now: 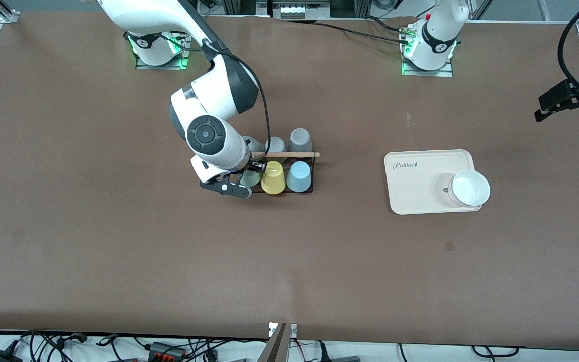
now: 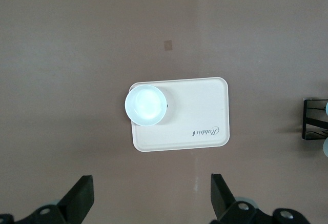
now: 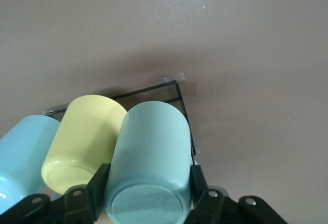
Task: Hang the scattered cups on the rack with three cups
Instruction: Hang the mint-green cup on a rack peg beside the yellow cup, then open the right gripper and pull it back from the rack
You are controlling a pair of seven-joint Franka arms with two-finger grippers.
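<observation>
The right gripper clamps the mint cup upside down over the rack, long axis leaning. Beside it hang the yellow cup and blue cup. The left gripper waits wide open, empty, above the tray with its white cup.

I am working over a brown table. Lying directly on it is the black wire rack, and well apart from the rack, toward the left arm's end, a cream tray is sitting flat. A small dark mark is showing on the tabletop nearer to the front camera than the tray, also well apart from the rack.
</observation>
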